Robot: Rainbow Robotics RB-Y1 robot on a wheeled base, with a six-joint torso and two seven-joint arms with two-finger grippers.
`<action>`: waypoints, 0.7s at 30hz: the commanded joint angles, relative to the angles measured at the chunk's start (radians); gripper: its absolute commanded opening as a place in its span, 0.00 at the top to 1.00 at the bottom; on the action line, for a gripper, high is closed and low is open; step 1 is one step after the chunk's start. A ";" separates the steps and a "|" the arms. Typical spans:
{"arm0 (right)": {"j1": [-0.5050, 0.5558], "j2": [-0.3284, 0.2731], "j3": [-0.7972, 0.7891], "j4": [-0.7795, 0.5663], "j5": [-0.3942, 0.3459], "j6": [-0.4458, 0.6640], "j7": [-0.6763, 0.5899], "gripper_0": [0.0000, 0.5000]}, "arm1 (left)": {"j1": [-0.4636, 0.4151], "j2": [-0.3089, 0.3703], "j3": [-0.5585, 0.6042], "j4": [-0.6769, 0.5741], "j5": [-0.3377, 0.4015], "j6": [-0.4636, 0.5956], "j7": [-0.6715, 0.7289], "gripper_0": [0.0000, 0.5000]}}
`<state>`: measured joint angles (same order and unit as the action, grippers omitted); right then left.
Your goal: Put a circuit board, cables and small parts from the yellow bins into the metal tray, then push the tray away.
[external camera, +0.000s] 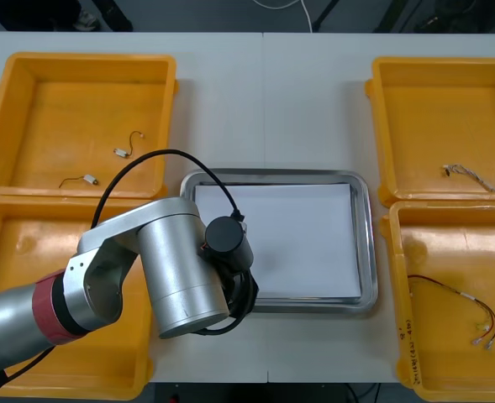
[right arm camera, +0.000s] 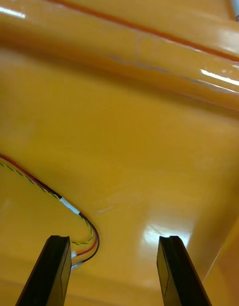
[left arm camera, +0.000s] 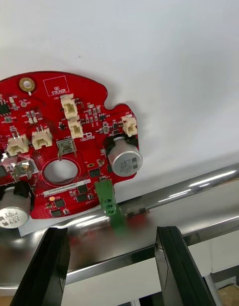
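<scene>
Here the left tool [left arm camera: 112, 230], spread open, hovers over the circuit board [left arm camera: 92, 137], green connector [left arm camera: 107, 199] toward the tray rim [left arm camera: 199, 186].

front: you look steeply down on the table [external camera: 297, 84] | left wrist: close over near-left rim of metal tray [external camera: 272, 175] | right wrist: close inside near-right yellow bin [external camera: 449, 243] | front shares both

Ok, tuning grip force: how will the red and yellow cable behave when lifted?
Probably floppy: the cable lies in loose curves on the yellow bin floor, by the open right gripper. Likely light, its wires being thin.
</scene>
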<state>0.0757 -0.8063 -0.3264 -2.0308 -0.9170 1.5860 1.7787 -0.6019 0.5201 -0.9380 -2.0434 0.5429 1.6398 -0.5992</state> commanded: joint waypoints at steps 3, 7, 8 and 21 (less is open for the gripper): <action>-0.004 -0.037 0.073 0.057 -0.006 -0.090 0.134 0.00 | -0.010 0.023 0.051 -0.038 0.045 -0.011 0.099 0.00; -0.004 -0.030 0.095 0.086 -0.006 -0.129 0.215 0.00 | -0.033 0.017 0.103 -0.038 0.085 0.005 0.095 0.00; -0.002 -0.030 0.102 0.090 0.000 -0.141 0.242 0.00 | -0.042 0.015 0.117 -0.038 0.095 0.011 0.093 0.00; 0.039 -0.027 0.184 0.090 0.013 -0.208 0.372 0.00 | -0.141 0.017 0.306 -0.038 0.224 0.173 0.093 0.00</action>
<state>0.0855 -0.8063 -0.1765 -1.9324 -0.9141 1.3991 2.1113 -0.6826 0.5208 -0.7053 -2.0436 0.7389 1.7793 -0.5581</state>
